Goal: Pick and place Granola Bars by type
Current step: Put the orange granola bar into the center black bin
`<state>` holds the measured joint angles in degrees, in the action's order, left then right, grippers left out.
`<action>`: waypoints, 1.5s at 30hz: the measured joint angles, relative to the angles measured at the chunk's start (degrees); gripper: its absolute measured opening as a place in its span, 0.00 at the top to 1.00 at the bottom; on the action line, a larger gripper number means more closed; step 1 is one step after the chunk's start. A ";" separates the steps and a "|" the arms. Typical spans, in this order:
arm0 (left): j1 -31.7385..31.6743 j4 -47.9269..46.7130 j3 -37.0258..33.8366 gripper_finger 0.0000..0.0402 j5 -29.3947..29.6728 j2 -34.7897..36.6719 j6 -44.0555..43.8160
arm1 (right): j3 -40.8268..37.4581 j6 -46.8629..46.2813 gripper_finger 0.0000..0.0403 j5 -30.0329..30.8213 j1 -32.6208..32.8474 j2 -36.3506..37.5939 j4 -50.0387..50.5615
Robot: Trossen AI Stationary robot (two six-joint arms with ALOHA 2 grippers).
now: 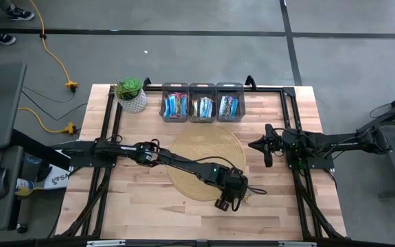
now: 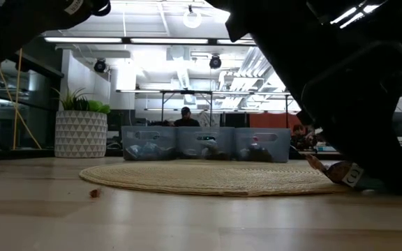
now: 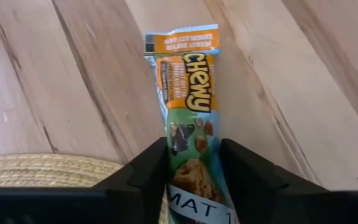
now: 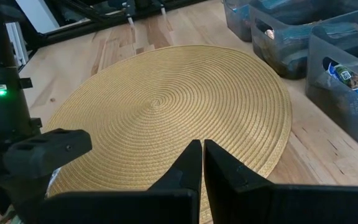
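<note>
A granola bar (image 3: 191,93) in a green and orange "Chewy" wrapper lies on the wooden table just off the near right rim of the round woven mat (image 1: 204,161). My left gripper (image 3: 194,149) reaches over the mat and is closing on this bar; the low view shows the bar (image 2: 330,169) beside the dark gripper. My right gripper (image 4: 202,152) waits shut over the table's right side, pointing at the mat. Three grey bins (image 1: 202,103) at the far edge hold more wrapped bars. My left gripper has the granola bar between its two fingers (image 3: 148,171), which are closing on the two long edges (image 3: 171,155) of the half nearest the wrist. The fingers slant down from the table's left and lie along the bar. The bar's other half (image 3: 182,43) sticks out past the fingertips over the wood.
A potted plant (image 1: 132,95) in a white pot stands at the far left, beside the bins. A small reddish crumb (image 2: 94,192) lies on the wood in front of the mat. Black frame rails (image 1: 108,116) run along the table's left and right sides.
</note>
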<state>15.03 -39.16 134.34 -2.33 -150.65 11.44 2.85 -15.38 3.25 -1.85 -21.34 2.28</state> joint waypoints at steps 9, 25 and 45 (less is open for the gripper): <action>0.01 0.44 0.07 0.84 -0.12 -0.13 -3.55 | 0.00 -0.01 1.00 0.00 0.02 -0.02 0.00; -3.27 7.47 -0.09 0.87 7.79 14.14 -9.32 | 0.00 0.00 1.00 0.00 0.01 0.00 0.01; -3.31 9.48 -0.04 0.87 10.35 33.10 -5.89 | 0.00 -0.01 1.00 0.02 0.02 0.00 -0.01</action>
<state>11.72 -29.68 134.30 8.02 -117.55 5.55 2.85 -15.39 3.27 -1.83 -21.34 2.27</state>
